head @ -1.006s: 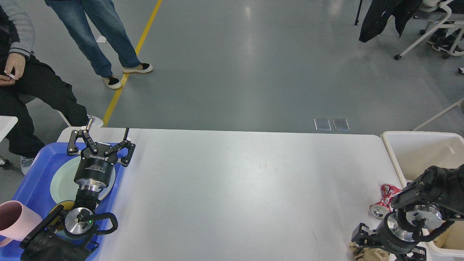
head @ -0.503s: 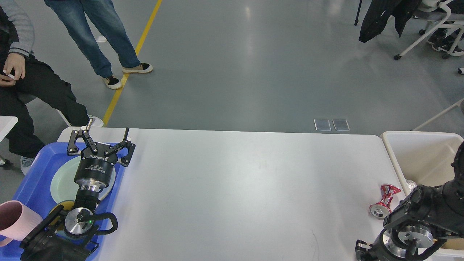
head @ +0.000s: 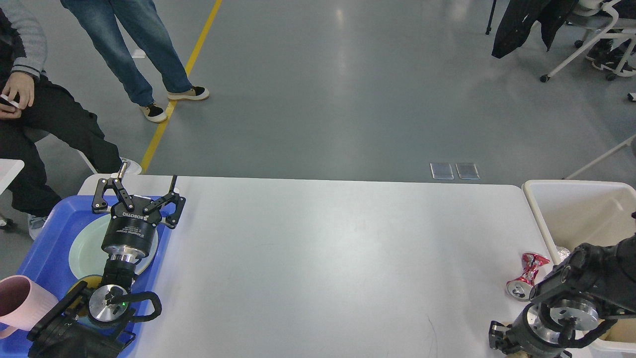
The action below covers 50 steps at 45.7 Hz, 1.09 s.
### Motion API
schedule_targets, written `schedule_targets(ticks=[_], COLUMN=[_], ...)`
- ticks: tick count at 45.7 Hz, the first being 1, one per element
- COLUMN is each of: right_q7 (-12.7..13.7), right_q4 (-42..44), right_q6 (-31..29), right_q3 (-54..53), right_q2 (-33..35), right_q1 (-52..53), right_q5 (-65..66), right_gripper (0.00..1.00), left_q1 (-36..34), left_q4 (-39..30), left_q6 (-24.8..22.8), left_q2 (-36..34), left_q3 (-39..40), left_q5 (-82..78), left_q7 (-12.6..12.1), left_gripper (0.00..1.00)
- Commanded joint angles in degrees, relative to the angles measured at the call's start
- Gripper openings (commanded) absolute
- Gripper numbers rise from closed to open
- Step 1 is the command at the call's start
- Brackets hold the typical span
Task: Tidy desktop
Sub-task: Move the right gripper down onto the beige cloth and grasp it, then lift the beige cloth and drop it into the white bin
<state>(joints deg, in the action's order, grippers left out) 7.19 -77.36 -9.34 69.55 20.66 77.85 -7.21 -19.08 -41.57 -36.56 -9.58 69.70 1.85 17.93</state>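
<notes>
Right gripper [head: 502, 343] down at five o'clock, jaws hidden so grip unknowable, should lift clear of the desktop [head: 323, 258] before swinging toward the bin [head: 539, 214] at three, left gripper [head: 138, 195] spread idle at nine.

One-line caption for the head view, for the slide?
Left gripper open above blue tray; crushed red can on desktop beside cream bin.

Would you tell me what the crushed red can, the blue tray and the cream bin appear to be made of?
The crushed red can looks like thin metal: its pinched middle holds sharp creases and its end shines silver. The blue tray seems moulded plastic, uniformly coloured with a rounded, slightly glossy rim. The cream bin also looks plastic, with smooth matte walls and a thick rolled lip, though the view cannot confirm this.
</notes>
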Motion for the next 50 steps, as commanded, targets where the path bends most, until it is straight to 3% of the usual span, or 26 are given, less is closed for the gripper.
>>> schedule_targets(ticks=[1,13,20,27,34,43,50], right_q7=[0.0,0.1,0.2,0.5,2.7,2.5,2.1], right_q4=[-3.8,-12.2,-19.2,-21.7,-22.3,-21.3,-15.8], right_q6=[-2.2,-16.0,-17.8,-20.5,-19.5,-18.6,-17.6], right_q3=[0.1,2.9,6.5,8.4,8.9,10.0,15.4], right_q2=[2.3,3.0,-0.5,-2.2,-1.8,-1.2,0.3], right_q1=[5.8,28.0,43.1,51.7,55.3,55.8,53.0], right_q5=[-1.1,-4.5,-4.7,-4.7,-4.7,-4.7,-5.0], right_gripper=[0.0,0.0,0.0,0.0,0.0,0.0,0.0], left_q1=[0.0,0.0,0.0,0.0,0.0,0.0,0.0], left_q4=[0.0,0.0,0.0,0.0,0.0,0.0,0.0], left_q6=[0.0,0.0,0.0,0.0,0.0,0.0,0.0], left_q2=[0.0,0.0,0.0,0.0,0.0,0.0,0.0], left_q3=[0.0,0.0,0.0,0.0,0.0,0.0,0.0], left_q5=[0.0,-0.1,0.0,0.0,0.0,0.0,0.0], left_q7=[0.0,-0.1,0.0,0.0,0.0,0.0,0.0], left_gripper=[0.96,0.96,0.96,0.96,0.96,0.96,0.96])
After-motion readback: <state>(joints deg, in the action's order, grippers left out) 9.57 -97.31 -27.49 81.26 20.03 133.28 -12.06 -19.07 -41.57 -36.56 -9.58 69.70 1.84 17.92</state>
